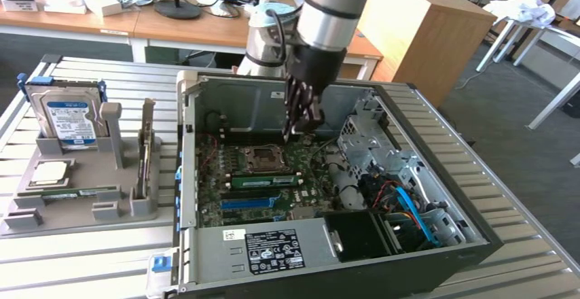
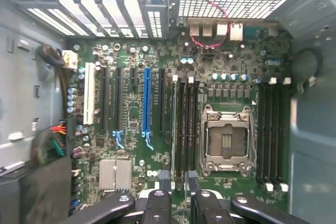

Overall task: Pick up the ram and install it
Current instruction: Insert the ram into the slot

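Your arm [image 1: 332, 3] enters the exterior view at 12 o'clock as a silver tube, slanting a little toward 7 o'clock at its lower end. Below it, the dark wrist [image 1: 317, 61] follows the same line and stands nearly vertical. A grey joint [image 1: 267, 34] sits just beside the wrist at 9 o'clock. Your gripper [image 1: 300, 129] hangs straight off the wrist and points down toward 6 o'clock, tips lowest. In the wrist view, the gripper [image 2: 178, 178] faces squarely downward. Its two black fingers [image 2: 164, 181] are parallel and stand apart, with a plain gap between them. The linkage arms [image 2: 122, 203] spread out to either side of the fingers.
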Available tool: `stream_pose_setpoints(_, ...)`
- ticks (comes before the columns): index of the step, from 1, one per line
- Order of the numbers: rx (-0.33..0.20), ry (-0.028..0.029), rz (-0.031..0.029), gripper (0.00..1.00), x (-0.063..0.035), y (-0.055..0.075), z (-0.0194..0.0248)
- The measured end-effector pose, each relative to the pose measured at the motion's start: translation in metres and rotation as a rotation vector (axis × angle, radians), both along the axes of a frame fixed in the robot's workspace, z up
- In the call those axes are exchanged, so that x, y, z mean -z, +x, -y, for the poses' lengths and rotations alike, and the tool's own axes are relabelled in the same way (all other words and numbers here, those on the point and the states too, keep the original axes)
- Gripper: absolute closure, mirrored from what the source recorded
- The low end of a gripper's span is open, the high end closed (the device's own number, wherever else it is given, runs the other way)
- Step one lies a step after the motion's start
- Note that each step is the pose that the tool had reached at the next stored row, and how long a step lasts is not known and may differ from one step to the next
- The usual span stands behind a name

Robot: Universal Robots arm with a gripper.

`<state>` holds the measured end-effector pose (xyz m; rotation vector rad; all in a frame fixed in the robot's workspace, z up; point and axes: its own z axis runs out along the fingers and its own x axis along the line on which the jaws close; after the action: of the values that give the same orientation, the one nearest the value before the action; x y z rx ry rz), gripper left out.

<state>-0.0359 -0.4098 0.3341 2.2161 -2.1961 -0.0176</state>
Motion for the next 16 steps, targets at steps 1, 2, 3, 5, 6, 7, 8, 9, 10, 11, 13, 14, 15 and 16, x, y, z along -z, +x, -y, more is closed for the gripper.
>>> stream_pose_setpoints(1, 0.0, 0.0, 0.0, 0.75, -0.0033, 0.0, 0.0)
stream_pose_setpoints(2, 0.0, 0.0, 0.0, 0.75, -0.0064, 0.0, 0.0)
stream_pose_setpoints(3, 0.0, 0.0001, 0.0001, 0.75, -0.0097, 0.0, 0.0)
stream_pose_setpoints(5, 0.0, 0.0, 0.0, 0.75, -0.0163, 0.0, 0.0)
stream_pose_setpoints(6, 0.0, 0.0, 0.0001, 0.75, -0.0197, 0.0, 0.0)
stream_pose_setpoints(7, 0.0, 0.0001, 0.0001, 0.75, -0.0229, 0.0, 0.0)
stream_pose_setpoints(8, 0.0, 0.0001, 0.0001, 0.75, -0.026, 0.0, 0.0)
stream_pose_setpoints(9, 0.0, 0.0001, 0.0001, 0.75, -0.0291, 0.0, 0.0)
stream_pose_setpoints(10, 0.0, -0.0001, 0.0, 0.75, -0.0321, 0.0, 0.0)
stream_pose_setpoints(11, 0.0, 0.0, 0.0, 0.75, -0.0346, 0.0, 0.0)
stream_pose_setpoints(13, 0.0, 0.0, 0.0, 0.75, -0.0392, 0.0, 0.0)
stream_pose_setpoints(14, 0.0, 0.0001, 0.0001, 0.75, -0.0405, 0.0, 0.0)
stream_pose_setpoints(15, 0.0, 0.0005, 0.0001, 0.75, -0.0407, 0.0, 0.0)
stream_pose_setpoints(16, 0.0, 0.0006, 0.0001, 0.75, -0.0407, 0.0, 0.0)
